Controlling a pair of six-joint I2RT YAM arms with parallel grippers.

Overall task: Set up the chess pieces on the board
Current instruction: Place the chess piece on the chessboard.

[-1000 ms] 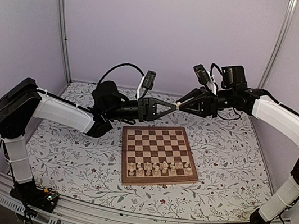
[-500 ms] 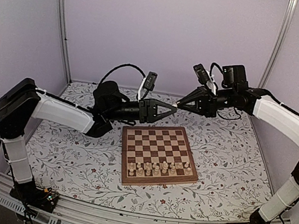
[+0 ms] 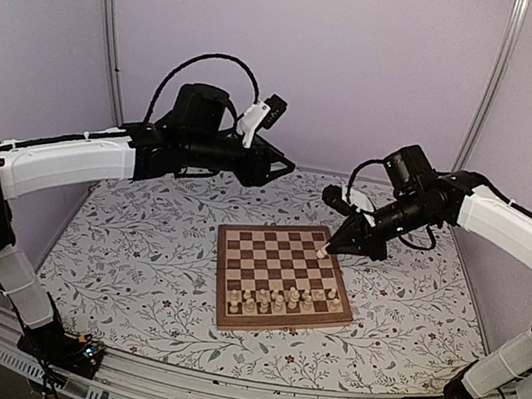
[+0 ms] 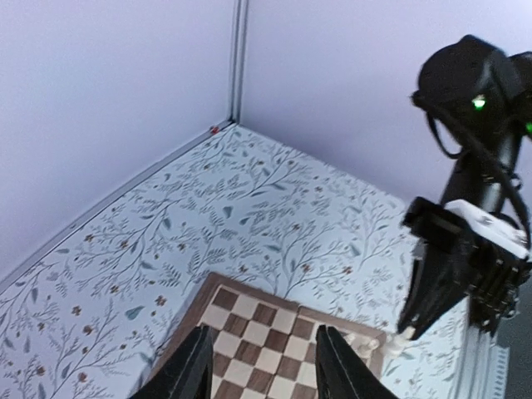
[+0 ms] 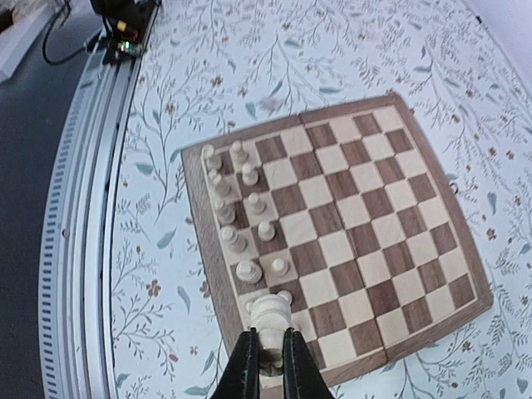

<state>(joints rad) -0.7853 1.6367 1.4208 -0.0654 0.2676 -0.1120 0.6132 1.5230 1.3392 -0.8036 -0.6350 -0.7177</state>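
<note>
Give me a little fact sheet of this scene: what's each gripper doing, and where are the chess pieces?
Left gripper: open, empty, up in the air
Right gripper: shut on one chess piece, over the board's right side
Board: lying on floral tablecloth
Other pieces: standing in two rows along the board's near side

Pale lilac walls (image 3: 299,53) enclose a table spread with a floral tablecloth (image 3: 133,270); metal corner posts (image 3: 111,33) rise behind, evenly lit.
</note>
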